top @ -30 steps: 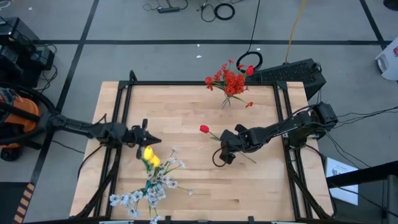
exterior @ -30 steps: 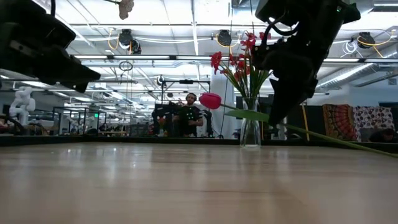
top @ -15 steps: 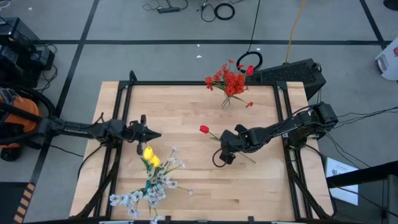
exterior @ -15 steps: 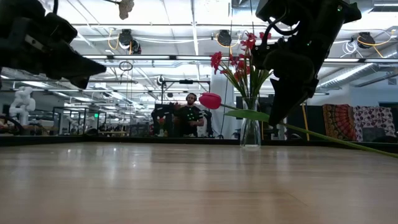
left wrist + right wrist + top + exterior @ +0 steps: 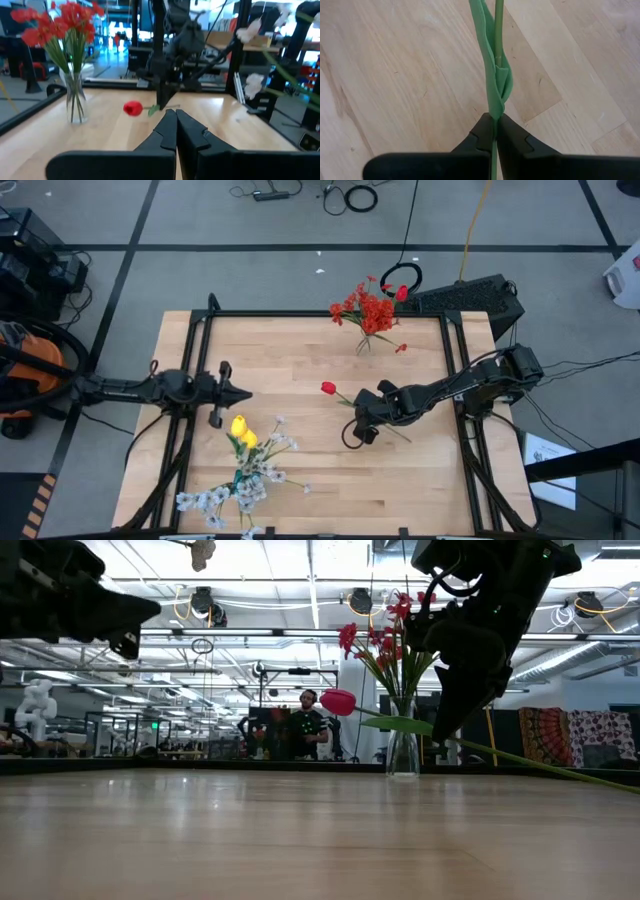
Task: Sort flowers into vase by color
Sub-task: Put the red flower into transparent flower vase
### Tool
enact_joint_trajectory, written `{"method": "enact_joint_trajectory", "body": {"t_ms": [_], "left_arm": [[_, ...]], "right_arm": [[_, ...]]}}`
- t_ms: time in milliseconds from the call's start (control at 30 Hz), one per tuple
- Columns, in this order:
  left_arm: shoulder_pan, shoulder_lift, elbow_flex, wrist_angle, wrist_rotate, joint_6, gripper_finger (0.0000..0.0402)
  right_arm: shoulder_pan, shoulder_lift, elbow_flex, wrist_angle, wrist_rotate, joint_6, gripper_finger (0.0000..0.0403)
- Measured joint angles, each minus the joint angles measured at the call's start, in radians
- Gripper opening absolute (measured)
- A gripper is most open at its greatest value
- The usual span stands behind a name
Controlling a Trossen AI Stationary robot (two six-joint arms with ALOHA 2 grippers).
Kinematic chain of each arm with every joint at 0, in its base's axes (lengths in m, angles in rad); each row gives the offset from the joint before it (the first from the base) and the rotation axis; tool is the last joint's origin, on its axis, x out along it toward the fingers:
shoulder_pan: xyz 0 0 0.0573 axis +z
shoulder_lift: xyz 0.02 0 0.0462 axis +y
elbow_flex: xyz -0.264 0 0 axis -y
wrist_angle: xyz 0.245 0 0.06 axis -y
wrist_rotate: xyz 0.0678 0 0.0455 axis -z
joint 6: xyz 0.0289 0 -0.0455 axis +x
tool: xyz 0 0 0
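My right gripper is shut on a red tulip, whose bud points toward the table's left. Its green stalk trails toward the near right. In the low view the bud hangs above the table. A glass vase of red flowers stands at the far edge. Yellow tulips and white blossom sprays stand on the table near the left front. My left gripper hovers shut and empty above the table's left side, just beyond the yellow tulips. My right gripper pinches the tulip's thin stalk between its two fingertips, just below the base of a long green leaf. The fingers slant down from the table's right. The bud end is lifted clear, and the stalk slopes down behind the gripper toward the table.
Black frame rails run along the table's left and right sides. A dark box sits beyond the far right corner. A wide stretch of bare wood lies between the two grippers. A person sits far behind the table.
My left gripper has drawn back toward the table's left edge and risen, tipping up until it points level; it stays shut and empty. The right gripper and its tulip have kept still.
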Motion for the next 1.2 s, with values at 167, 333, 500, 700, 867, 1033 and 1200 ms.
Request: {"method": "enact_joint_trajectory", "body": {"t_ms": [167,333,500,700,867,1033,1200], "left_arm": [[0.000,-0.060,0.000,0.000,0.002,0.004,0.0000],[0.002,-0.103,0.000,-0.032,0.001,0.006,0.0000],[0.002,-0.114,0.000,-0.088,-0.002,-0.002,0.0000],[0.002,-0.114,0.000,-0.139,-0.023,-0.001,0.0002],[0.002,-0.109,0.000,-0.142,-0.023,-0.001,0.0013],[0.002,-0.109,-0.001,-0.142,-0.023,-0.001,0.0016],[0.002,-0.109,-0.001,-0.142,-0.024,-0.002,0.0017]], "right_arm": [[0.000,0.000,0.000,0.000,0.000,0.000,0.0004],[0.000,0.000,0.000,0.001,0.000,0.000,0.0004],[0.000,0.000,0.000,0.027,0.001,0.000,0.0004],[0.000,0.000,0.000,0.082,0.025,-0.024,0.0004],[0.000,0.000,0.000,0.101,0.055,-0.027,0.0004],[-0.002,-0.004,0.000,0.193,0.110,-0.081,0.0004],[-0.002,-0.054,0.000,0.297,0.315,-0.150,0.0004]]}}
